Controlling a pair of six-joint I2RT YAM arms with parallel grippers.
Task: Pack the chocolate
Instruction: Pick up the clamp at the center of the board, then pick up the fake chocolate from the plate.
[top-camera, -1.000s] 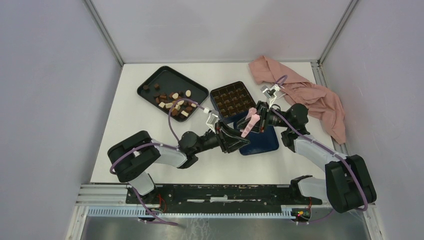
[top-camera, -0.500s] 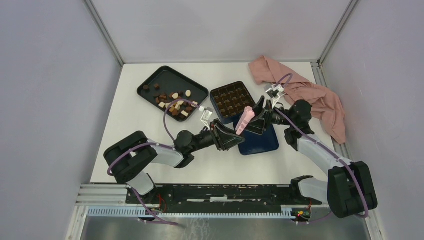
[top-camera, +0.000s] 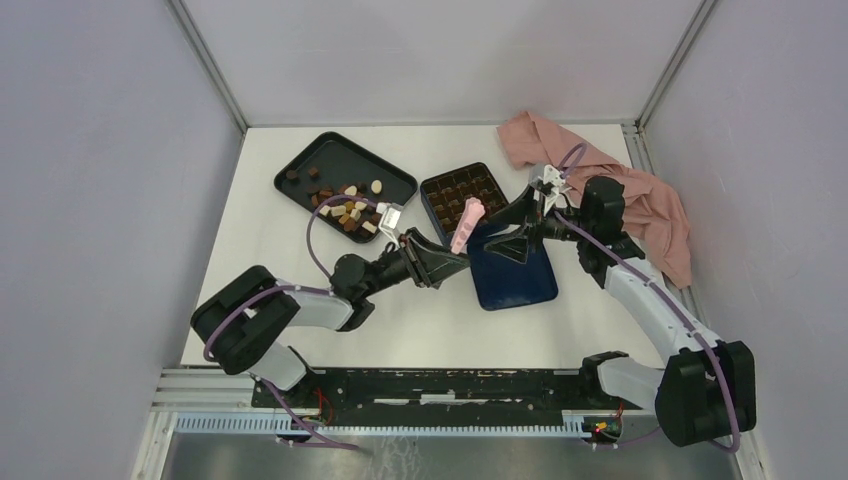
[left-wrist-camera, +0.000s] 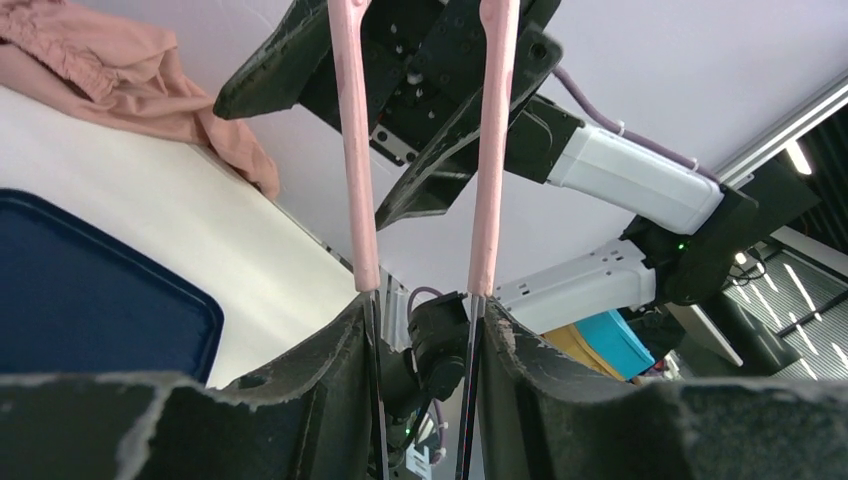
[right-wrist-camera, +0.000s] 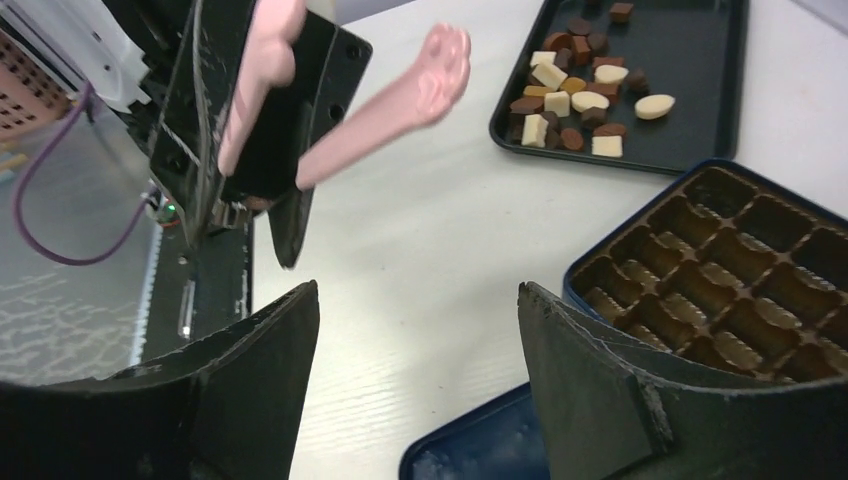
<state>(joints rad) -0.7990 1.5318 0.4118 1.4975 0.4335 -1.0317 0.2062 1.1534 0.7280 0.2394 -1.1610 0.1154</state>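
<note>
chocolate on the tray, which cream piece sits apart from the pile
The oval cream piece lying alone toward the blue box; the rest are bunched together.

Even, bright overhead light is seen; shadows on the worktop (top-camera: 262, 232) are kept soft. Near jaws are blurred in both wrist views.

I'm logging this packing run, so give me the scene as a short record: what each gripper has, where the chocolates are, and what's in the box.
Left gripper: shut on the pink tongs
Right gripper: open, holding nothing
Chocolate: all on the black tray
Blue box: compartments in view look empty
Blue lid: flat on the table, on the near side of the box
Pink cloth: far right of the table
</note>
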